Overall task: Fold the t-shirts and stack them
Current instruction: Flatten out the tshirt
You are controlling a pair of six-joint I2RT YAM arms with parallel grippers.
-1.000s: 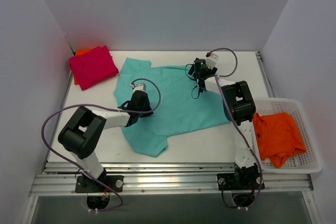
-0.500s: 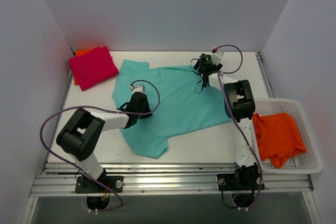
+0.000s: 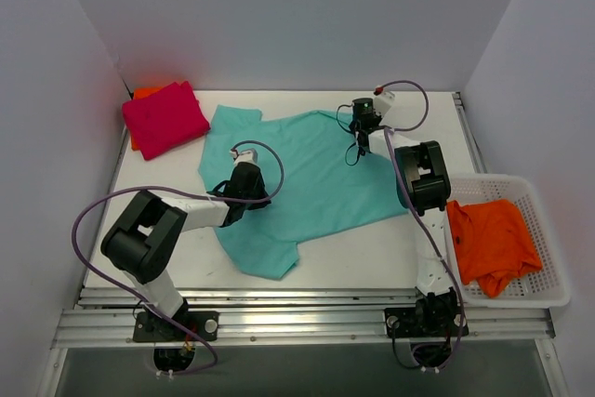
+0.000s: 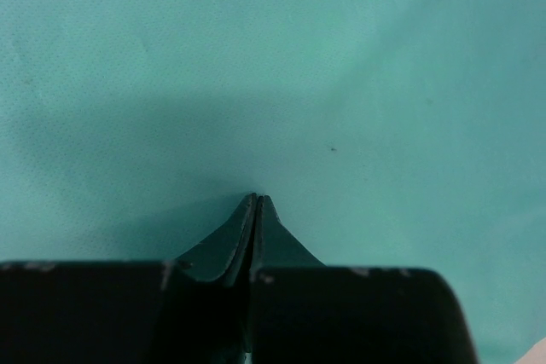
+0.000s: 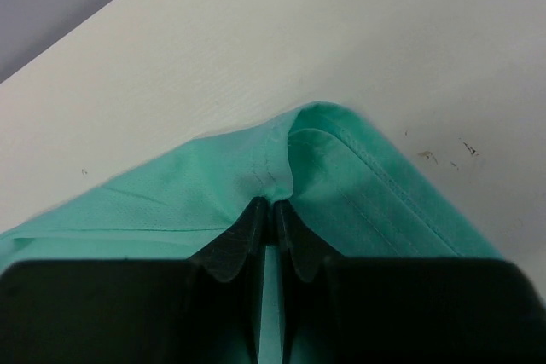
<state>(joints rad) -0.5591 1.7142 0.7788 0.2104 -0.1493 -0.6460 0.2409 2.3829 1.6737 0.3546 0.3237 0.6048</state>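
Note:
The teal t-shirt (image 3: 316,174) lies spread flat across the middle of the table. My left gripper (image 3: 249,194) is shut, its tips (image 4: 257,198) resting on the cloth (image 4: 299,66) with no fold caught between them. At the shirt's far right edge my right gripper (image 3: 357,125) is shut on the hemmed border (image 5: 341,138), and the fabric puckers at the tips (image 5: 273,204). A folded magenta-pink t-shirt (image 3: 165,116) sits at the far left corner on top of an orange one (image 3: 141,94). Another orange t-shirt (image 3: 490,241) lies crumpled in a basket.
A white slotted basket (image 3: 548,230) stands off the table's right side. Bare white tabletop (image 5: 299,31) runs beyond the teal hem to the back wall. Walls close in the left, back and right sides.
My right gripper has moved a little toward the far right edge of the teal t-shirt and closed on its hem. The left arm stays where it was.

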